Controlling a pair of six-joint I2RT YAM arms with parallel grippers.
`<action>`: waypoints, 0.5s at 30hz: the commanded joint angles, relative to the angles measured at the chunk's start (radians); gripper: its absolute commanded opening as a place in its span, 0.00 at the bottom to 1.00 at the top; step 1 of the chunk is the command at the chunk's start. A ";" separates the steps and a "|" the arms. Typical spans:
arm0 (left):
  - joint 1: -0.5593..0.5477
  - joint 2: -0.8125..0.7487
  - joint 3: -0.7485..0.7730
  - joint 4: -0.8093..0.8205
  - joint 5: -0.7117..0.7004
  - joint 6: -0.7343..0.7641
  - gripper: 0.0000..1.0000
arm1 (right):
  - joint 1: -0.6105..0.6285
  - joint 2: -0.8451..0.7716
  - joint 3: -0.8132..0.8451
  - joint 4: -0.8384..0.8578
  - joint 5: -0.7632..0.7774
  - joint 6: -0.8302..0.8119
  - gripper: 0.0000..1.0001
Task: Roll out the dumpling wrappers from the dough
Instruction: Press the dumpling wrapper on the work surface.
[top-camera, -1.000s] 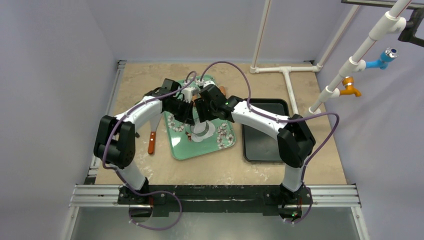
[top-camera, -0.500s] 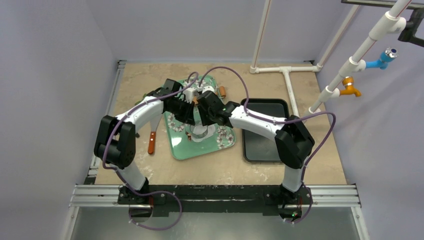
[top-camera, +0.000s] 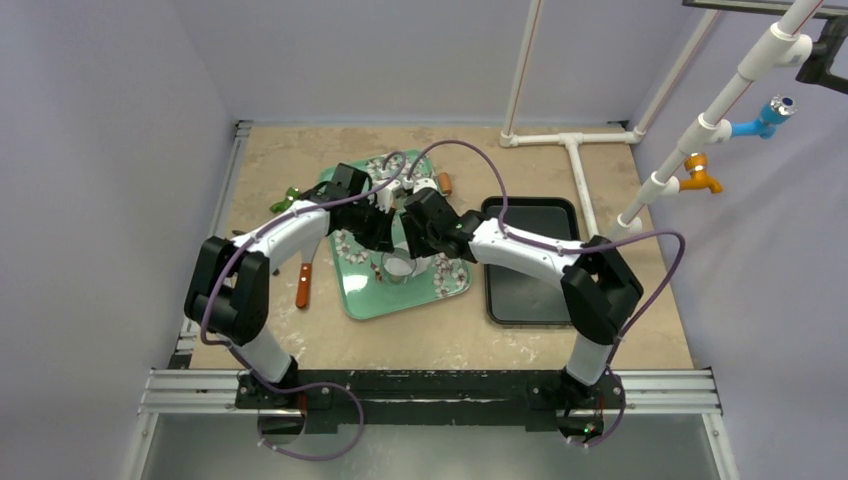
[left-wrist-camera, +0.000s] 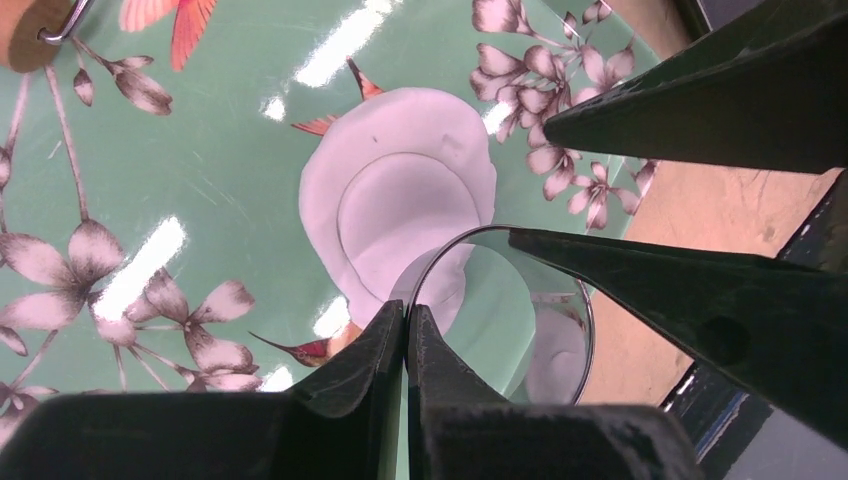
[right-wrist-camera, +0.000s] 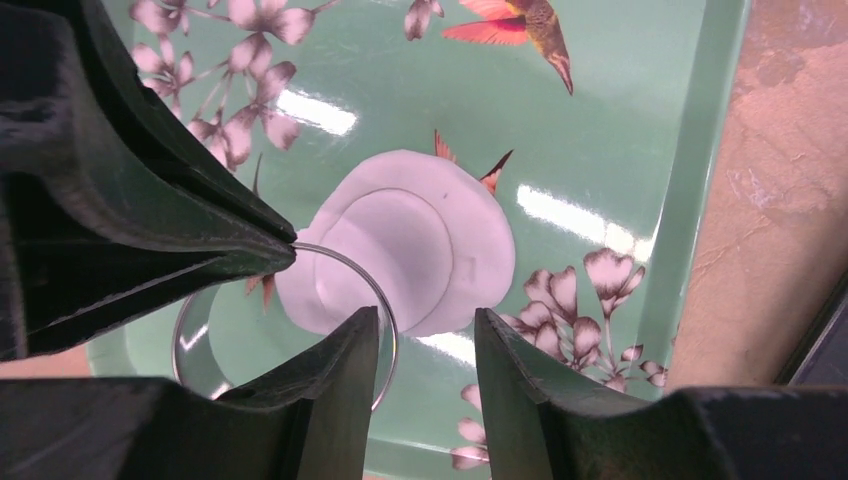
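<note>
The dough (right-wrist-camera: 485, 255) lay flattened into a thin white sheet near the middle of the green tray (right-wrist-camera: 600, 130). One wrapper (right-wrist-camera: 395, 245) was already scored into it as a round outline and had not been lifted out. The cutter (left-wrist-camera: 560, 345) was seen over the sheet's near edge, its thin wall pinched by the clenched left gripper (left-wrist-camera: 406, 315). Whether it rested on the tray could not be told. The right gripper (right-wrist-camera: 425, 315) was poised above the sheet with its jaws parted. Only the cutter's rim passed just inside one jaw, and nothing was grasped.

The sheet was judged light, soft and easily torn, and likely to cling to the glossy tray. A pinch in the middle would probably dent or fold it. Hold would best be taken at the wrapper's scored edge, low and shallow, so that it could be peeled up sideways and not pulled straight off. The surrounding scrap could stretch and drag the round out of shape if the cut were not clean through. The cutter was judged stiff, smooth and prone to slip, so a grip across its wall was thought the soundest.
</note>
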 joint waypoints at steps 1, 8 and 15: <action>-0.005 -0.060 -0.026 0.051 -0.003 0.069 0.00 | -0.007 -0.095 -0.042 0.061 -0.048 0.016 0.40; -0.007 -0.097 -0.040 0.084 0.015 0.064 0.00 | -0.010 -0.097 -0.102 0.125 -0.135 0.044 0.47; -0.007 -0.104 -0.064 0.128 0.035 0.018 0.00 | -0.020 -0.085 -0.141 0.177 -0.156 0.070 0.45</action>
